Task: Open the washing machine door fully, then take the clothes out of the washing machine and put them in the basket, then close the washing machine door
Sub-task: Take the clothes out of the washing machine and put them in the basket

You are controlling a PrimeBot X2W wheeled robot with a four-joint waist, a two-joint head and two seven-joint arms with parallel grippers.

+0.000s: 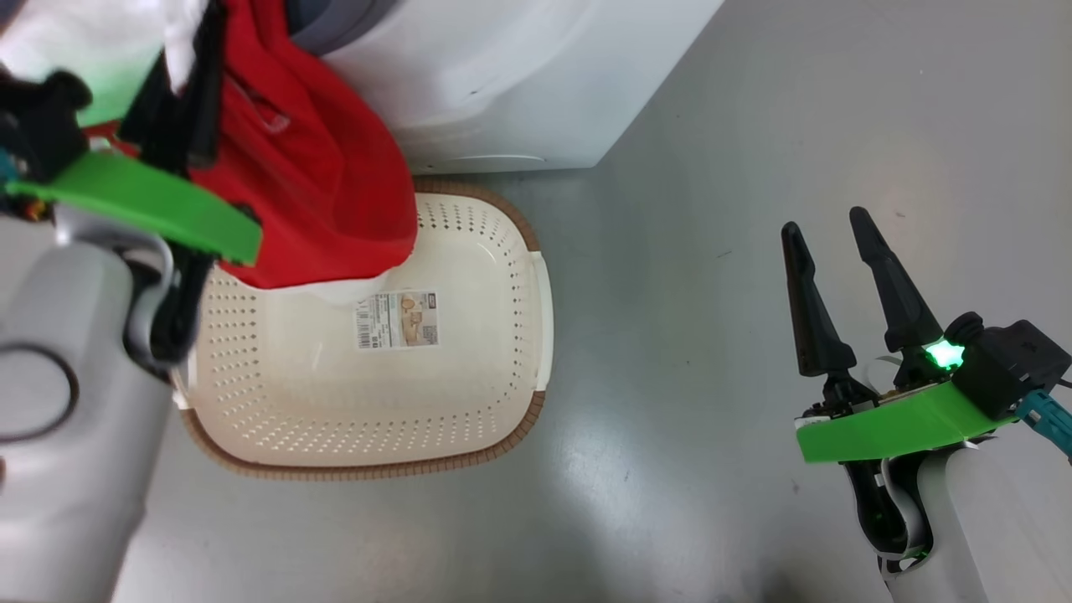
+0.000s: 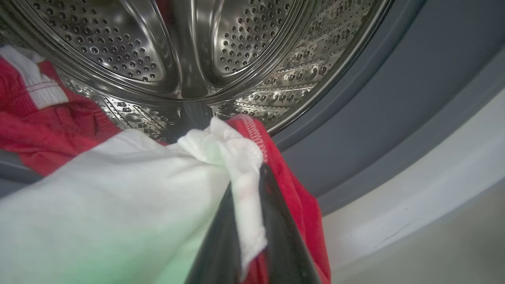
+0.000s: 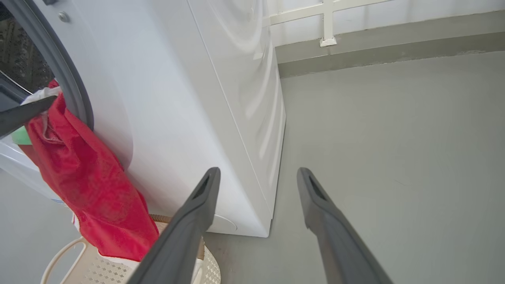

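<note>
**A:** Item one, left pincer (image 2: 246, 197): pinching a white fold of the clothes (image 1: 310, 167) at the drum mouth. Right pincer (image 1: 829, 243): spread, empty, above the floor (image 1: 712, 167).

**B:** Hazard?

**A:** Thin bite. The fold may slip under the hanging weight.

**B:** Item two, the basket (image 1: 502, 276)?

**A:** Below, against the washing machine (image 1: 519, 75). Red cloth hangs over its machine-side edge and could spill outside.

**B:** Farthest?

**A:** Drum (image 2: 130, 51): fabric trailing inside may snag the grey seal (image 2: 375, 118).

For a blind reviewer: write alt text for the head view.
The left gripper holds red clothes hanging over a cream basket in front of the white washing machine. The right gripper hovers open above the grey floor at right.
</note>
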